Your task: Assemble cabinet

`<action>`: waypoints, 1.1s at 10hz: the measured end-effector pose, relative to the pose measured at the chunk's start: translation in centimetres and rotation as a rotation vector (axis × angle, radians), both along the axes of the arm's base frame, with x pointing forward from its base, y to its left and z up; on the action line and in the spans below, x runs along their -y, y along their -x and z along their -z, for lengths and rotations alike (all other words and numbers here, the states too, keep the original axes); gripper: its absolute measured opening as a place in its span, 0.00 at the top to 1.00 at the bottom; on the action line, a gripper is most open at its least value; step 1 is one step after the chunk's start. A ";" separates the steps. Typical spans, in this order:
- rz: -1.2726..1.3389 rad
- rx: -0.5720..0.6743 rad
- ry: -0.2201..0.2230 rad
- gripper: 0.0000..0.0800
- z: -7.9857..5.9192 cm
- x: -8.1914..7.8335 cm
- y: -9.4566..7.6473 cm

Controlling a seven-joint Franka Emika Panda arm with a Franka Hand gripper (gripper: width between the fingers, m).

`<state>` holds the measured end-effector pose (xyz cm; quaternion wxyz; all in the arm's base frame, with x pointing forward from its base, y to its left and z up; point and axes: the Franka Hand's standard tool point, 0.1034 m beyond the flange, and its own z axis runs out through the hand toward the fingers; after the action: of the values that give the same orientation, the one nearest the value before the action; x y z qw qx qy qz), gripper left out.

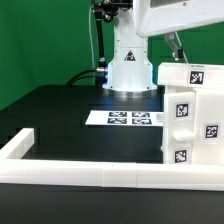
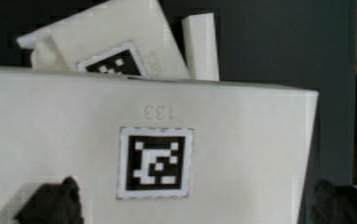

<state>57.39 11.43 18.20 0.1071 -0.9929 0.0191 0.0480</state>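
Observation:
The cabinet (image 1: 190, 115) is a tall white box with several black-and-white tags and stands on the table at the exterior view's right. My gripper (image 1: 176, 47) hangs just above its top, toward the back. In the wrist view a broad white cabinet face (image 2: 148, 120) with one tag fills the picture. Dark fingertips (image 2: 50, 203) show at both sides of it, wide apart, with nothing between them. My gripper (image 2: 196, 202) is open. Beyond the face lie a tilted white tagged panel (image 2: 113, 55) and a thin white piece (image 2: 201, 45).
The marker board (image 1: 125, 118) lies flat on the black table in front of the robot base (image 1: 130, 70). A long low white rail (image 1: 90, 175) runs along the front, with a short return at the exterior view's left (image 1: 18, 145). A green wall stands behind.

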 end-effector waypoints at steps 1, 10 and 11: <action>-0.169 0.050 0.024 0.19 0.0 0.3 -0.3; -1.184 0.201 0.100 0.19 0.2 0.6 -0.9; -1.272 0.228 0.115 0.19 0.5 0.3 -0.8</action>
<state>58.24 11.16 17.72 0.0056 -0.8133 -0.5818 -0.0048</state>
